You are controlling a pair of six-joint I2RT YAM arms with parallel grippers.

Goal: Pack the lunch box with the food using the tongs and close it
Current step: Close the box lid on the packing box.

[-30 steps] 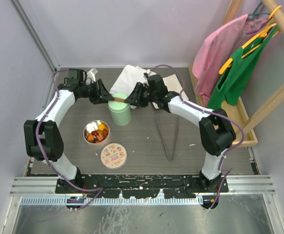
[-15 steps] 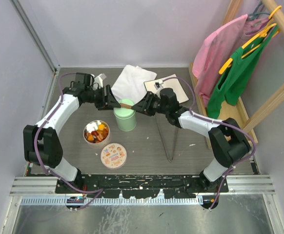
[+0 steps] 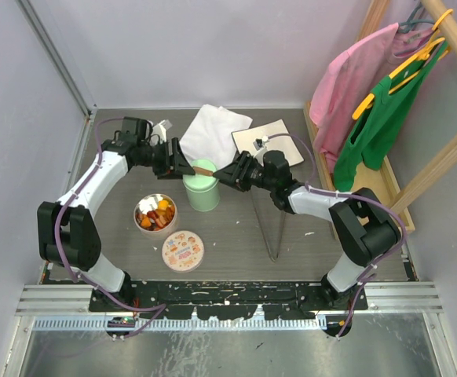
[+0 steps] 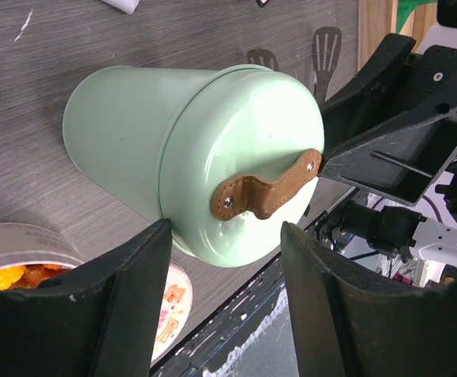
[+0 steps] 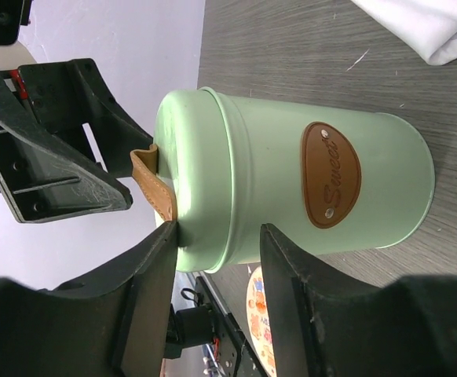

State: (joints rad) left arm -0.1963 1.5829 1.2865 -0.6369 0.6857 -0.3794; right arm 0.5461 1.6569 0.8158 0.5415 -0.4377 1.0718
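Right, I judge lid-off step in hand. Left pincer point(image 4: 224, 232) spread before green canister lid point(image 4: 244, 141); right pincer point(image 5: 217, 232) spread too, facing it across brown strap point(image 4: 264, 192). Food point(image 3: 156, 212) near left pincer, tongs point(image 3: 276, 224) on counter point(image 3: 228, 236) beside right. Next: pinch strap, lift straight.

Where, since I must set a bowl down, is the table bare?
Bare: the strip between the round lid and the tongs. Crowded: the green canister, left tool and right tool at its top, food bowl beside it.
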